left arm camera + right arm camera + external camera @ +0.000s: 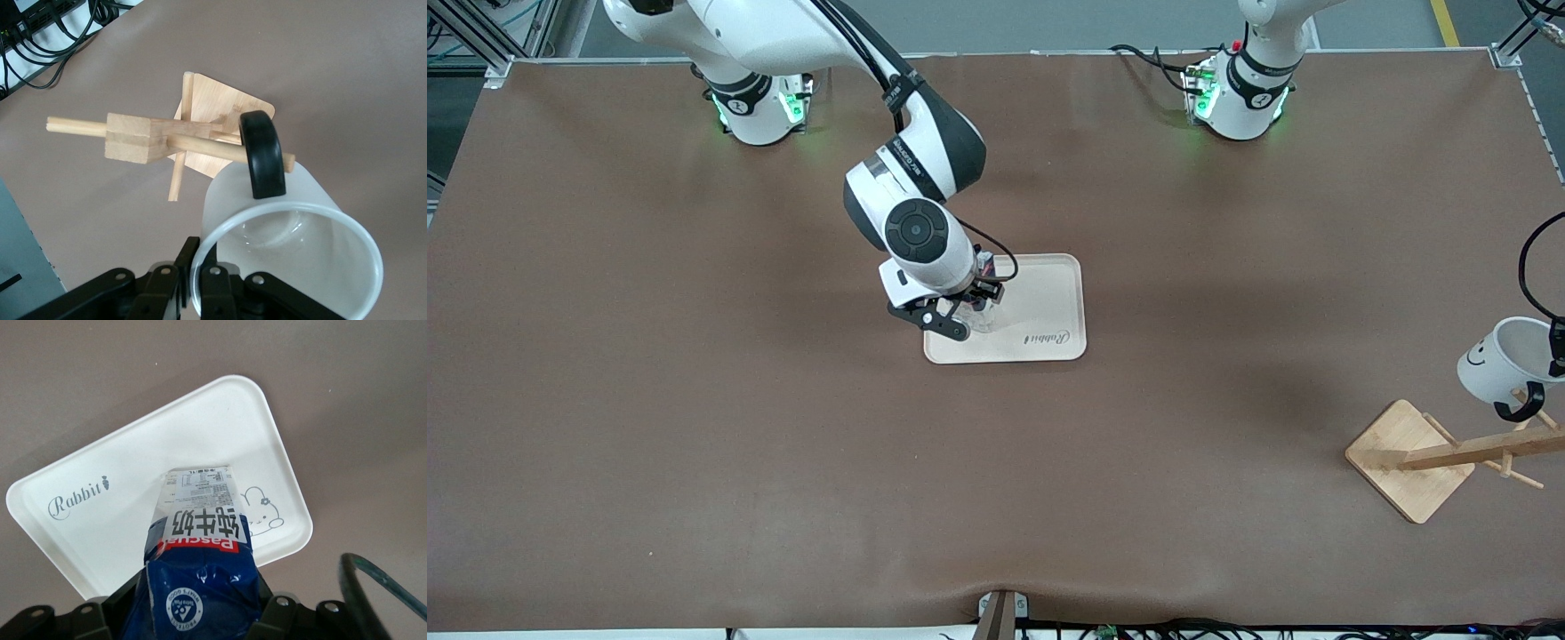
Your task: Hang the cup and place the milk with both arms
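The brown tabletop [694,427] carries a white tray [1049,307] near its middle and a wooden mug rack [1414,458] toward the left arm's end, nearer the front camera than the tray. The right arm reaches from its base to the tray, and the right hand [951,316] is closing on the milk [200,547], a blue and white carton standing upright on the tray surface beside the printed rabbit drawing. The left hand [197,287] hangs over the rack, closed on the rim of the cup [1498,360]. The cup is tilted, its black handle [261,153] looped around one of the rack's wooden pegs [227,148].
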Controlling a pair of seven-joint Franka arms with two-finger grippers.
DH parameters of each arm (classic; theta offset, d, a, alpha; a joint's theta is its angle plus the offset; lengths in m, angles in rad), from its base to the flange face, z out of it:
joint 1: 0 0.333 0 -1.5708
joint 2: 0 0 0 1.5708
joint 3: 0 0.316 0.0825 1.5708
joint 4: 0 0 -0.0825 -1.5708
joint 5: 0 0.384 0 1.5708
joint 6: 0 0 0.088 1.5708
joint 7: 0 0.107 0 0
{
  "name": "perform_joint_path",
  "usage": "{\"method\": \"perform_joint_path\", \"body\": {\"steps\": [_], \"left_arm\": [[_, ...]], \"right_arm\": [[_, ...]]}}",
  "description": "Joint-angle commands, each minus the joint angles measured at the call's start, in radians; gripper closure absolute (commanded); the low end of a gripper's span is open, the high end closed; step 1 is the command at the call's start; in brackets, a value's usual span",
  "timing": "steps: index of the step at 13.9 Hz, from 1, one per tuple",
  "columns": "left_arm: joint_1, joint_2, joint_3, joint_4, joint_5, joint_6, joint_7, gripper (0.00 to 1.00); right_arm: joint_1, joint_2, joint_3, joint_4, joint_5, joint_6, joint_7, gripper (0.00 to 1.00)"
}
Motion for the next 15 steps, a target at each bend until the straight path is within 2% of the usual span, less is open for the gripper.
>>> {"method": "perform_joint_path", "body": {"steps": [1,3,4,5,6,7,10,14,15], "left_arm": [[0.005,0.015,-0.008,0.021,0.023,0.001,0.016,1.0],[0.003,0.017,-0.008,0.021,0.024,0.008,0.016,1.0],[0.003,0.015,-0.008,0.021,0.023,0.006,0.008,0.82],[0.003,0.013,-0.008,0.021,0.02,0.006,0.004,0.57],[0.005,0.013,-0.008,0.021,0.014,0.006,0.0,0.19],[0.006,0.01,-0.009,0.021,0.012,0.005,-0.001,0.0],[0.003,-0.012,-0.009,0.017,-0.02,-0.038,-0.045,0.0],[-0.006,-0.071,-0.045,0.017,-0.045,-0.187,-0.214,0.0],[-0.004,-0.091,-0.066,0.015,-0.045,-0.228,-0.277,0.0]], "right_arm": [[-0.004,-0.017,-0.001,0.006,0.019,-0.035,0.015,1.0],[-0.005,-0.039,-0.003,0.02,0.019,-0.04,0.022,1.0],[-0.008,-0.066,-0.006,0.02,0.019,-0.04,0.022,1.0],[-0.025,-0.092,-0.009,0.024,0.021,-0.042,0.016,1.0],[-0.059,-0.105,-0.007,0.042,0.028,-0.049,0.016,1.0],[-0.083,-0.109,-0.006,0.072,0.031,-0.092,0.016,1.0],[-0.164,-0.109,-0.01,0.174,0.025,-0.268,0.01,1.0],[-0.3,-0.142,-0.003,0.187,0.033,-0.368,-0.016,1.0],[-0.303,-0.145,-0.018,0.185,-0.002,-0.373,-0.014,1.0]]}}
